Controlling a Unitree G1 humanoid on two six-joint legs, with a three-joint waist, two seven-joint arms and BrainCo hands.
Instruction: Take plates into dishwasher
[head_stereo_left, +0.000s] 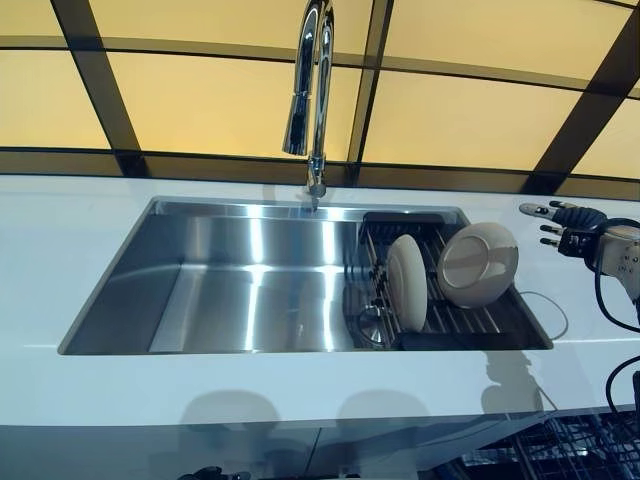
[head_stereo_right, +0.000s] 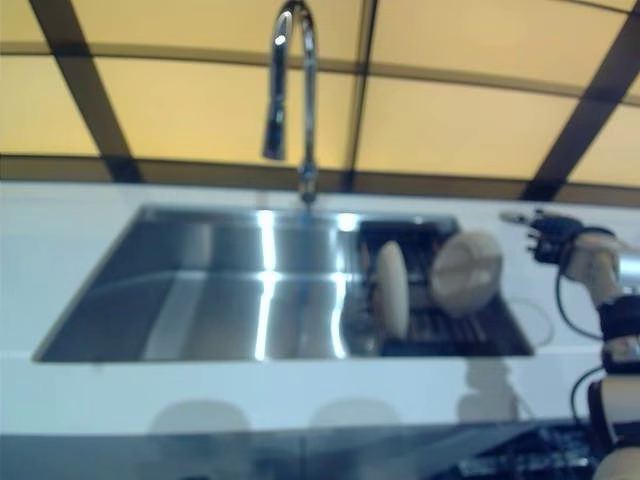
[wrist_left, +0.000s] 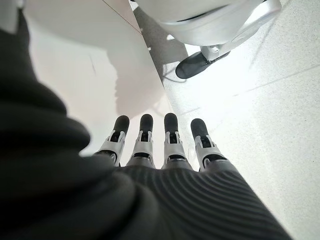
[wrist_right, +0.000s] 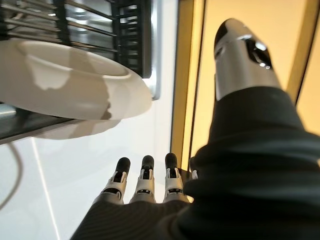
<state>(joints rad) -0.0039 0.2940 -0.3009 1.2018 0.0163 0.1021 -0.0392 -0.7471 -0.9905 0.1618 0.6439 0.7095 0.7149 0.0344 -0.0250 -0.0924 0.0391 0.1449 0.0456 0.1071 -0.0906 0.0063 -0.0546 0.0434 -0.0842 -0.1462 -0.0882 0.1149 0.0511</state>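
Sink: big shiny steel sink (head_stereo_left: 240, 290) set in the white counter (head_stereo_left: 60, 240).
Rack: black wire rack (head_stereo_left: 470, 322) at the sink's right end.
Plates: 2 round cream plates (head_stereo_left: 407, 282) (head_stereo_left: 478, 264) stand on edge in the rack.
Right hand (head_stereo_left: 565, 222): fingers straight and spread, over the counter near the rack, holding nothing.
Left hand (wrist_left: 160, 150): fingers straight, down low, holding nothing.

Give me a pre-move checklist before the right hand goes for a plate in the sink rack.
1. Right hand empty, fingers straight: ok.
2. Right hand clear of the plates, over the counter: ok.
3. Two plates on edge in the rack: ok.
4. Right plate nearest the hand, reachable: likely ok.
5. Left plate stable once its neighbour lifts: cannot tell.
6. Left hand low, open, out of the way: ok.
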